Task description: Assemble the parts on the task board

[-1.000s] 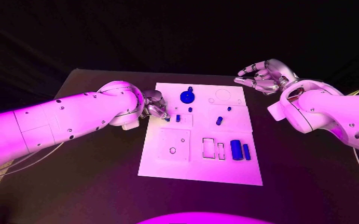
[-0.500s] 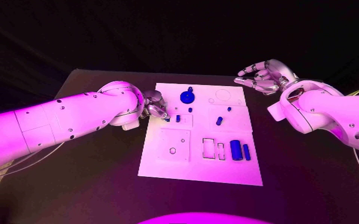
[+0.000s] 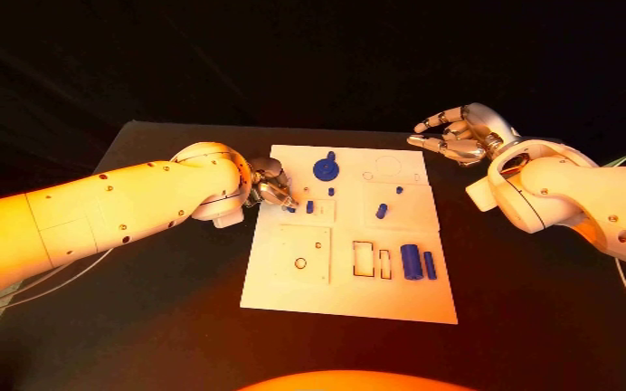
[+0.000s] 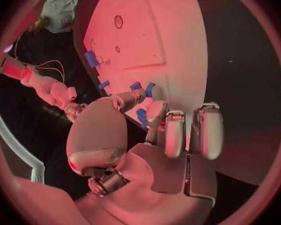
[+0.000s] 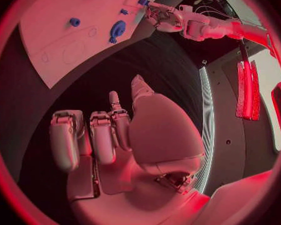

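Centrally in the head view, the task board [image 3: 350,269] is laid flat on the black table [image 3: 170,319], a white plate running from mid-frame toward the lower right. Several blue parts are seen on it: a round part [image 3: 327,169] near the upper edge, a small peg [image 3: 383,211] to the right of centre, and two upright bars [image 3: 418,262] at the lower right beside outlined rectangular slots.

At the board's upper left edge, the left hand [image 3: 270,187] is held low with its fingertips [image 4: 138,96] bunched around a small blue part [image 4: 142,116]; from the left wrist view the part appears pinched between thumb and fingers, just above the board's rim.

At the upper right of the head view, the right hand [image 3: 457,138] is raised off the table, well apart from the board, its fingers loosely curled yet separated, with nothing grasped in it.
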Robot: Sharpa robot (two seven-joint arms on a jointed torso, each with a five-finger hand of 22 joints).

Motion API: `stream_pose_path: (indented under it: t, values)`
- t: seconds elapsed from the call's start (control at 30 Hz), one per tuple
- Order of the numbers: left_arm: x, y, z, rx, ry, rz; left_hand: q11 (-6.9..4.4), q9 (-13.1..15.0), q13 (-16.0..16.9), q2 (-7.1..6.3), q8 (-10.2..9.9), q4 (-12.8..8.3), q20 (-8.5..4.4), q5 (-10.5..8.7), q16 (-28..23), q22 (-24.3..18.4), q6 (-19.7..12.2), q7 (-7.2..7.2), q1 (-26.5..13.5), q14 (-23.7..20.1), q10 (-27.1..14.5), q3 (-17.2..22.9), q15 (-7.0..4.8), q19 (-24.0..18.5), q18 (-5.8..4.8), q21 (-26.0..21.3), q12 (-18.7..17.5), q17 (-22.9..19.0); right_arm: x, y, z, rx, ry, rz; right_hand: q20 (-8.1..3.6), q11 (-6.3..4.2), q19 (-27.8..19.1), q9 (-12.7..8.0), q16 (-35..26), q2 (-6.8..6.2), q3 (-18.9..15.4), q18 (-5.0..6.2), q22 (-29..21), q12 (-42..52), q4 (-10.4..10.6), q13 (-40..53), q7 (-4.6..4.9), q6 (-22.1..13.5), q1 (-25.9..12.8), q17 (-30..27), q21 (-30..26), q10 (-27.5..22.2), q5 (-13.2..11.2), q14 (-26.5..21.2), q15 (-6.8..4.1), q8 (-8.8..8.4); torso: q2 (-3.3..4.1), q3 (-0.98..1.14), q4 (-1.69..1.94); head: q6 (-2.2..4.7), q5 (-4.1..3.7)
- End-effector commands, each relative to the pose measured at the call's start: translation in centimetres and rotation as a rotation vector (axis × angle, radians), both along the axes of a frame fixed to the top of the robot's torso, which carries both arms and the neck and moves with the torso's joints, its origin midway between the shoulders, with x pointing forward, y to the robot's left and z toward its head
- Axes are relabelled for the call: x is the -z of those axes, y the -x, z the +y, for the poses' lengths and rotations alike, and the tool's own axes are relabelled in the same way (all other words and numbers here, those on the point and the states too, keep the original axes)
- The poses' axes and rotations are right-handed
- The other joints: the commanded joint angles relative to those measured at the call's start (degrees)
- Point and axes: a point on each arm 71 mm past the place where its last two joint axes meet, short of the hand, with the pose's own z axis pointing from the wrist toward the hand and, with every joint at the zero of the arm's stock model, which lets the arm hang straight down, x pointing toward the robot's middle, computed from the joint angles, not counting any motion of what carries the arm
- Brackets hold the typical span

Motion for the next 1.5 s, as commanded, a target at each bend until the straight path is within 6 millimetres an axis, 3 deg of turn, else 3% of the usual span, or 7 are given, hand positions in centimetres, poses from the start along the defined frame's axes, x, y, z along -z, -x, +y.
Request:
stream_pose_path:
  t: [0.03,0.53,0.77,1.07,1.1,1.33,1.5]
  values:
    - [0.37,0.22,-0.24,0.004,0.0,0.02,0.0,-0.14,0.06,-0.14,-0.44,0.24,-0.19,-0.23,0.19,5.81,0.41,-0.09,-0.69,5.86,0.45,-0.48,-0.35,0.1,-0.66,0.26,0.31,15.09,-0.06,0.06,0.11,-0.011,0.001,-0.01,-0.41,-0.38,3.59,0.06,-0.26,0.22,-0.26,0.42,11.63,-0.05,0.03,8.76,0.07,-0.4,-0.5,10.93,-0.32,0.33,-0.3,4.88,-0.41,0.37,-0.02,-0.04,0.01,0.04,-0.02]
    - [0.4,0.09,-0.09,-0.009,-0.001,0.021,-0.02,-0.63,0.31,-0.32,-0.91,2.38,-0.28,-0.5,0.19,5.92,1.08,-0.11,-1.31,5.86,0.51,-3.85,-0.39,0.22,-0.69,0.26,0.2,15.09,-0.08,0.08,0.07,-0.01,0.0,-0.012,-0.44,-0.39,3.6,0.07,-0.28,0.32,-0.43,0.42,11.63,-0.08,0.06,8.74,0.06,-0.49,-0.67,10.89,-0.33,0.33,-0.3,4.88,-0.43,0.51,0.01,-0.05,0.04,0.09,-0.08]
    - [0.45,-0.15,0.3,-0.029,-0.006,0.018,0.09,-0.94,0.56,-0.04,-1.2,5.17,-0.27,-0.61,0.19,5.91,1.53,0.03,-1.55,5.86,0.52,-8.93,-0.32,0.21,-0.69,0.18,0.06,15.09,-0.09,0.09,0.02,-0.009,0.0,-0.013,-0.44,-0.39,3.58,0.08,-0.3,0.33,-0.46,0.43,11.62,-0.14,0.07,8.69,0.06,-0.5,-0.7,10.82,-0.35,0.29,-0.3,4.86,-0.43,0.52,-0.02,-0.04,0.03,0.17,-0.08]
    - [0.5,-0.31,0.57,-0.039,-0.01,0.02,0.13,-1.06,0.65,0.01,-1.34,6.37,-0.26,-0.65,0.19,5.95,1.61,0.07,-1.4,5.86,0.51,-11.05,-0.29,0.25,-0.69,0.17,-0.02,15.09,-0.11,0.12,-0.06,-0.007,0.0,-0.014,-0.44,-0.39,3.58,0.08,-0.3,0.33,-0.46,0.43,11.62,-0.14,0.07,8.69,0.06,-0.5,-0.7,10.82,-0.35,0.29,-0.3,4.86,-0.43,0.52,0.01,-0.05,0.0,0.08,-0.11]
    - [0.5,-0.31,0.58,-0.039,-0.01,0.021,0.14,-1.08,0.67,-0.02,-1.36,6.59,-0.25,-0.64,0.19,5.93,1.63,0.08,-1.36,5.86,0.51,-11.46,-0.28,0.23,-0.69,0.15,-0.04,15.09,-0.11,0.12,-0.07,-0.007,0.0,-0.014,-0.47,-0.42,3.6,0.07,-0.31,0.75,-0.15,0.42,11.64,-0.14,0.0,8.69,0.07,-0.67,-0.48,10.81,-0.34,0.3,3.93,4.86,-0.46,0.61,0.01,-0.04,0.0,0.06,-0.14]
    - [0.46,-0.32,0.54,-0.043,0.003,0.02,0.2,-1.19,0.75,-0.21,-1.49,8.09,-0.23,-0.64,0.19,5.97,1.74,0.13,-1.13,5.86,0.49,-14.18,-0.24,0.26,-0.69,0.14,-0.14,15.09,-0.12,0.13,-0.07,-0.006,-0.001,-0.015,-0.47,-0.42,3.6,0.07,-0.31,0.75,-0.15,0.42,11.64,-0.14,0.0,8.69,0.07,-0.67,-0.48,10.81,-0.34,0.3,3.93,4.86,-0.46,0.61,-0.03,-0.03,0.01,0.01,-0.15]
    - [0.36,-0.35,0.52,-0.054,0.03,0.015,0.25,-1.28,0.96,-0.76,-1.61,10.9,-0.21,-0.79,0.19,6.02,1.89,0.2,-1.11,5.86,0.55,-18.62,-0.19,0.29,-0.7,0.11,-0.2,15.09,-0.13,0.14,-0.05,-0.007,-0.001,-0.016,-0.47,-0.41,3.6,0.06,-0.3,0.78,-0.16,0.42,11.64,-0.14,0.05,8.69,0.08,-0.7,-0.56,10.85,-0.34,0.3,4.16,4.87,-0.45,0.65,-0.04,-0.03,0.02,0.08,-0.15]
